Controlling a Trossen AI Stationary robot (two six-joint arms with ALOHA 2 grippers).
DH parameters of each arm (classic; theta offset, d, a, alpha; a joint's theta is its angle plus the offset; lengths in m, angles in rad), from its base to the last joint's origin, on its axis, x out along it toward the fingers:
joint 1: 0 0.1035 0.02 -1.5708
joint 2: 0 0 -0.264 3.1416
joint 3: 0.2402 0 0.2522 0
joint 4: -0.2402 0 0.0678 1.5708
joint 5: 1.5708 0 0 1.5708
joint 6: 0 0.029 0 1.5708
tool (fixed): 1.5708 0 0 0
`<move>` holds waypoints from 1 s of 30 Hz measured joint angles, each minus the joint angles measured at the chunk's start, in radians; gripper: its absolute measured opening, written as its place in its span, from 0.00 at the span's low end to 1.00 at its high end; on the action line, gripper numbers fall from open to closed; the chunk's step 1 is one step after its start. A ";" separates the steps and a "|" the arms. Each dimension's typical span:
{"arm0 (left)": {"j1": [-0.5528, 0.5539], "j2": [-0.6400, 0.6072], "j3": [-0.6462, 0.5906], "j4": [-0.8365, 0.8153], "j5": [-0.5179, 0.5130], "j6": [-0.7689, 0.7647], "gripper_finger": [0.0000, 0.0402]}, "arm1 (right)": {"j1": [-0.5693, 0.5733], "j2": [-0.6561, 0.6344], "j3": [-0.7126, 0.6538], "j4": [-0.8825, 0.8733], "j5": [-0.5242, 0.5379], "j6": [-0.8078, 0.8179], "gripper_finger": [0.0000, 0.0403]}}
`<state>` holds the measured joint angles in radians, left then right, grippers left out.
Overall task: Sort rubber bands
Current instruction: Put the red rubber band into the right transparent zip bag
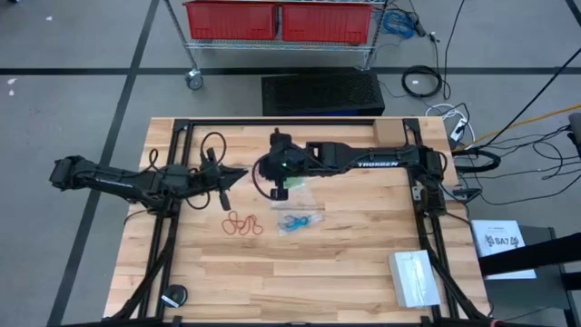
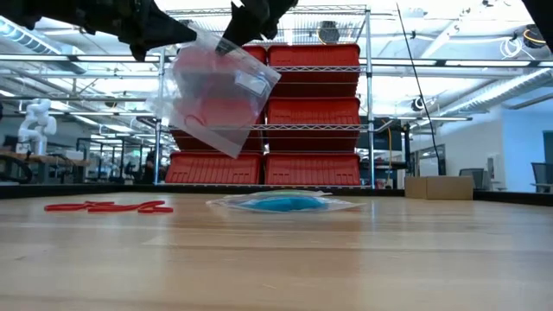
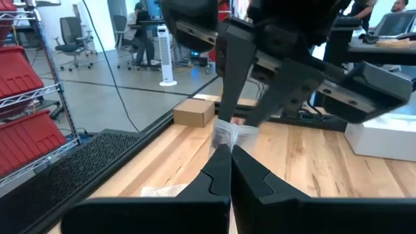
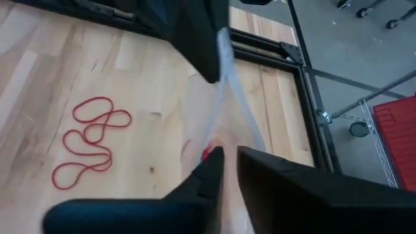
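I have a clear bag (image 2: 220,95) up in the air between my two pincers, above the middle of the table (image 1: 345,272). My left pincer (image 3: 229,151) is clenched tight on one corner of it. My right pincer (image 4: 229,156) has the film running between its fingers, which stand slightly apart; I cannot tell whether it is gripping or letting go. The sorting looks about half done to me. A blue bunch (image 2: 281,202) lies on the wood inside a flat bag (image 2: 341,205), so I judge that colour finished. The red bands (image 1: 241,223) lie loose on the table just beside it and have yet to go in, probably into the bag I am holding. I think there is a trace of red inside that bag, though the red bins (image 2: 315,86) behind it make that uncertain. I see a green bunch in a bag on the table, partly under my right arm. The high view places the red and blue bunches side by side below my pincers, and shows a stack of spare bags (image 1: 414,278) near the right front corner. Only the low view shows the lifted bag whole, hanging tilted. My right wrist view gives the red loops most clearly.
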<state>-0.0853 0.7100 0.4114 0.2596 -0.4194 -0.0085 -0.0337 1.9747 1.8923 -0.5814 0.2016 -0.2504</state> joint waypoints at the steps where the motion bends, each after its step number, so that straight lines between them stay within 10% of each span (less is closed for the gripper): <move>1: 0.000 0.000 0.000 0.002 -0.001 0.009 0.00 | 0.003 0.000 0.000 0.001 0.000 0.000 0.13; 11: 0.001 0.001 0.000 0.003 -0.012 0.015 0.00 | 0.030 -0.096 0.000 0.003 0.006 0.003 0.36; 21: 0.002 0.001 0.000 0.002 -0.186 -0.011 0.00 | 0.000 -0.249 -0.014 -0.187 -0.082 0.099 0.35; 30: 0.002 0.001 0.000 0.001 -0.192 -0.004 0.00 | 0.010 -0.292 -0.383 -0.005 -0.281 0.235 0.34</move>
<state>-0.0837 0.7113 0.4114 0.2604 -0.6113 -0.0124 -0.0238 1.6826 1.5089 -0.5866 -0.0791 -0.0151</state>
